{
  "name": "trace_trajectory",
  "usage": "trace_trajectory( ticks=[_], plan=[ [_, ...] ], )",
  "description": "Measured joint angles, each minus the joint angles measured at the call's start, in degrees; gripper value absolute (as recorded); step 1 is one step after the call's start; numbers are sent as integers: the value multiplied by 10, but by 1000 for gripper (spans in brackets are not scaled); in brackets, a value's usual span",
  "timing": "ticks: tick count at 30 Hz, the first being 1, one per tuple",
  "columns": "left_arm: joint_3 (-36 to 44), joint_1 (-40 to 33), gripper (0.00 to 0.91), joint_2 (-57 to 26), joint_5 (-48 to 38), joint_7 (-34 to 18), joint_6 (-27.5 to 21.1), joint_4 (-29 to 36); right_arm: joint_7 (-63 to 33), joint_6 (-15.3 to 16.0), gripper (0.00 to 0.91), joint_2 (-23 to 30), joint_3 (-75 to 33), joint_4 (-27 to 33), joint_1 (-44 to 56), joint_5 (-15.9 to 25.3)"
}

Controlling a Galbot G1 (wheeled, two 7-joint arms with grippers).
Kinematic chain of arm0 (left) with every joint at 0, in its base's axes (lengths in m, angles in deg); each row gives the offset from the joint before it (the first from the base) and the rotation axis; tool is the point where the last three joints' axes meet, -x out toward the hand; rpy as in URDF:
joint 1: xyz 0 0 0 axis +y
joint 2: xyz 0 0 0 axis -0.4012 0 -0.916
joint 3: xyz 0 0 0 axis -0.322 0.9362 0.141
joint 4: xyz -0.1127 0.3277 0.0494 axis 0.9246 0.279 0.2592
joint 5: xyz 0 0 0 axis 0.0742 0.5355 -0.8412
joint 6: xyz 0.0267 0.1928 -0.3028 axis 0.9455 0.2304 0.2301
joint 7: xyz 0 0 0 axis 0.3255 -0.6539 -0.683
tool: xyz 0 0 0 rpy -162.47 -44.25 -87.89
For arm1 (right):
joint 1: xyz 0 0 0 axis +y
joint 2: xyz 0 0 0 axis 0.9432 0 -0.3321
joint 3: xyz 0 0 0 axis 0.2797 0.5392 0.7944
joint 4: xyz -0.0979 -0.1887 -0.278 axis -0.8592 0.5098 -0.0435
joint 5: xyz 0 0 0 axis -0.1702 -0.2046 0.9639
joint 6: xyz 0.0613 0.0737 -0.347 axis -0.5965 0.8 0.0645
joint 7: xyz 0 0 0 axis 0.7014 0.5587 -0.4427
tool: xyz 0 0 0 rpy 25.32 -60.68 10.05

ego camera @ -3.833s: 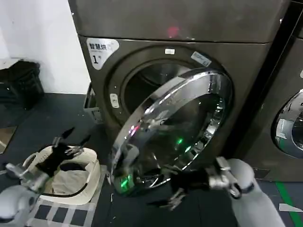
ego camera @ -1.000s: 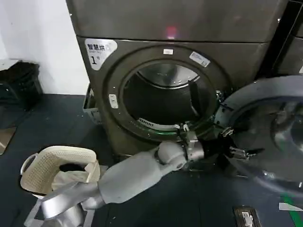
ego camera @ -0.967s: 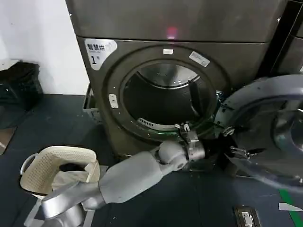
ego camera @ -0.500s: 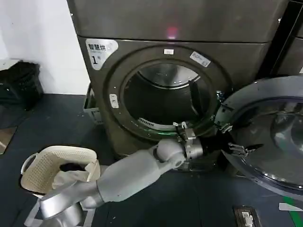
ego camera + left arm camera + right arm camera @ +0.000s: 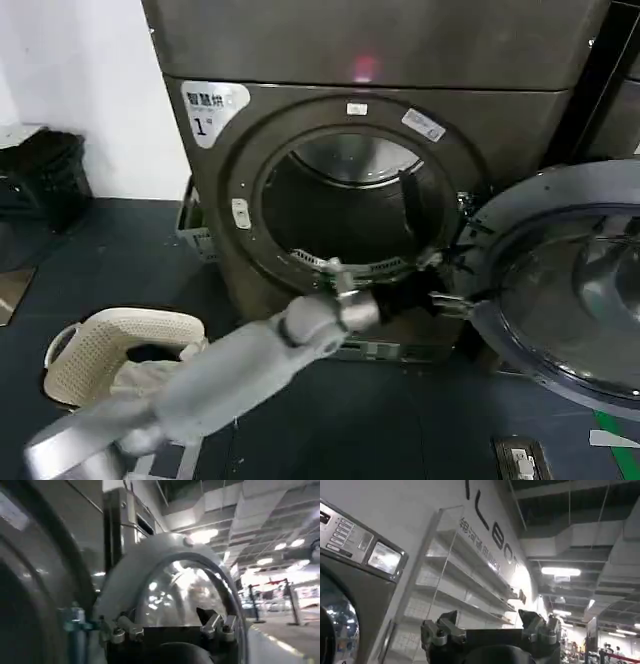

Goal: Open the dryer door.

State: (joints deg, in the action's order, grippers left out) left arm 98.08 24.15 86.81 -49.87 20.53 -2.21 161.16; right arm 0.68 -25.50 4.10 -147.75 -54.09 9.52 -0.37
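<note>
At the left of the head view a cream laundry basket point(image 5: 95, 350) with clothes in it sits on the dark floor beside the dryer point(image 5: 300, 130), whose white label marked "1" is at its upper left corner. The round drum opening point(image 5: 345, 215) is fully exposed. The left arm reaches diagonally from the lower left across the front of the machine, and the left gripper point(image 5: 440, 285) is near the hinge side, at the inner edge of the dryer door point(image 5: 570, 280). In the left wrist view its fingers point(image 5: 122, 630) stand apart with the domed glass of the door point(image 5: 185, 595) just ahead of them, so they hold nothing. The door itself is swung wide to the right, its grey inner rim facing the camera, well clear of the opening; the task looks essentially done. The right gripper point(image 5: 492, 630) points up toward a wall with shelves, its fingers spread and empty. The risks now are in the retreat: the left arm crosses the opening and could clip the drum rim or the hinge as it pulls back, a finger could snag the door's edge and drag it partway shut, or the door could swing back by itself if it has no detent.
</note>
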Motion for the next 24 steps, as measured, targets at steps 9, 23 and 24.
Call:
trace_trajectory(
  ticks=[9,23,24],
  plan=[
    [-57,65,907,-147,-6,-22,-12,98,-10,-5,907,-10,1,-4,-16,25],
    [-225,238,907,-412,-39,46,-58,176,-20,-11,907,-14,32,-15,-54,47],
    [-234,245,907,-431,-40,56,-57,176,-19,-12,907,-13,35,-15,-56,53]
  ],
)
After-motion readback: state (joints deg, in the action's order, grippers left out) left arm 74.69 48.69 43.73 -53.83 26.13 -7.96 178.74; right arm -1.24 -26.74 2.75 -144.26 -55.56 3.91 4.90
